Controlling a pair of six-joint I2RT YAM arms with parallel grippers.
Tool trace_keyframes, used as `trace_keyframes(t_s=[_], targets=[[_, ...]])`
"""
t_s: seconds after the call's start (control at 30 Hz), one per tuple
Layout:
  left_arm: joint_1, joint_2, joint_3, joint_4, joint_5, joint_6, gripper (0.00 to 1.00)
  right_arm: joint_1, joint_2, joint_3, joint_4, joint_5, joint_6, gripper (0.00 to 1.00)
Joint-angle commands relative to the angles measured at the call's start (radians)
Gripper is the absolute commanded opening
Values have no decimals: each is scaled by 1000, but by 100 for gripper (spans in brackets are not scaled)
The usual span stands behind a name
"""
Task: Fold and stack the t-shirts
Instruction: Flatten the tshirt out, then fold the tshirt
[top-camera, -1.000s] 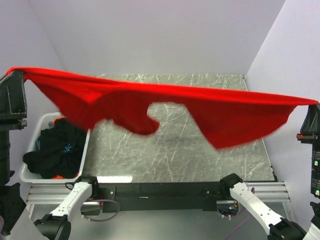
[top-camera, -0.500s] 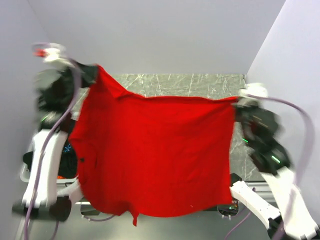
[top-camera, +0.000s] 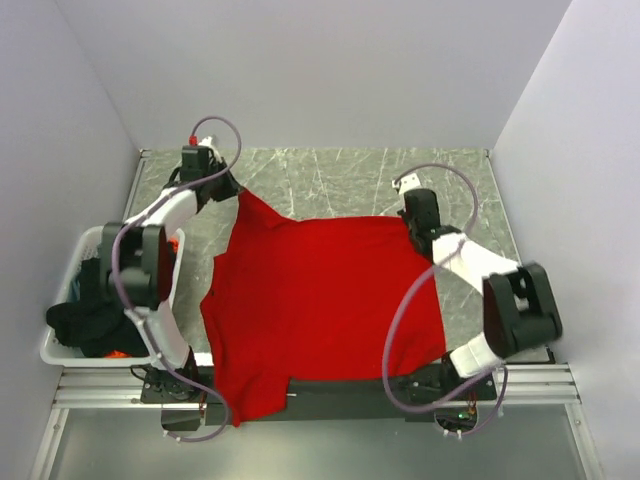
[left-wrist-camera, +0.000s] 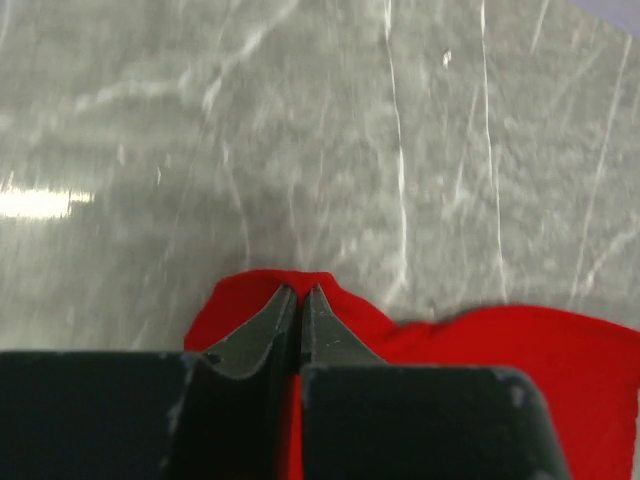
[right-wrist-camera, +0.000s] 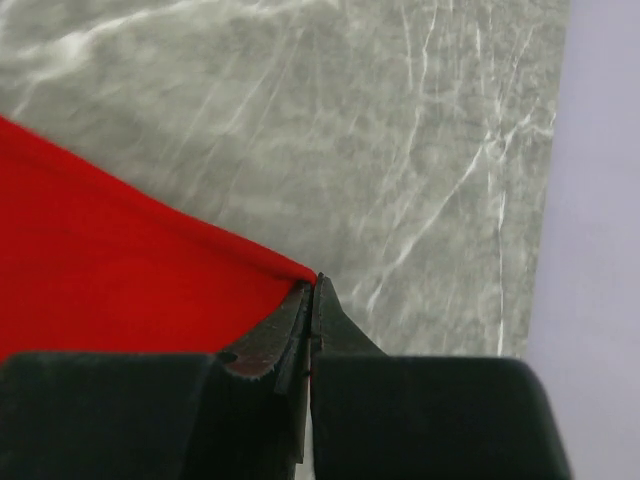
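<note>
Left gripper (left-wrist-camera: 300, 290) and right gripper (right-wrist-camera: 312, 283) pinch corners of the red t-shirt (top-camera: 320, 300) (left perhaps loosely).

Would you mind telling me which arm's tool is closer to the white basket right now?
Left. The left tool pinches the red t-shirt at its far-left corner, just beyond the basket; the right tool holds the opposite far corner, well away.

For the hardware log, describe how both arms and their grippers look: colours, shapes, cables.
The left arm and the right arm have white link shells between black joint housings. A mauve-grey cable loops loosely along each. The left gripper and right gripper look alike: blocky black bodies with two dark grey fingers tapering to thin points.
</note>
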Motion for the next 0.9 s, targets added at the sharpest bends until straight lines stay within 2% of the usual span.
trace_keyframes(t_s=[0.0, 0.13, 0.27, 0.5, 0.87], targets=[[3, 99, 164, 88, 33, 19, 7, -56, 97, 132, 152, -35, -49, 0], [3, 240, 312, 56, 40, 2, 7, -102, 240, 225, 160, -62, -77, 0], [-3, 300, 480, -24, 60, -30, 6, -122, 309, 320, 135, -62, -75, 0], [-15, 254, 444, 1, 17, -93, 6, -131, 328, 390, 83, -74, -75, 0], [-63, 259, 441, -22, -21, -143, 6, -156, 296, 377, 51, -78, -40, 0]])
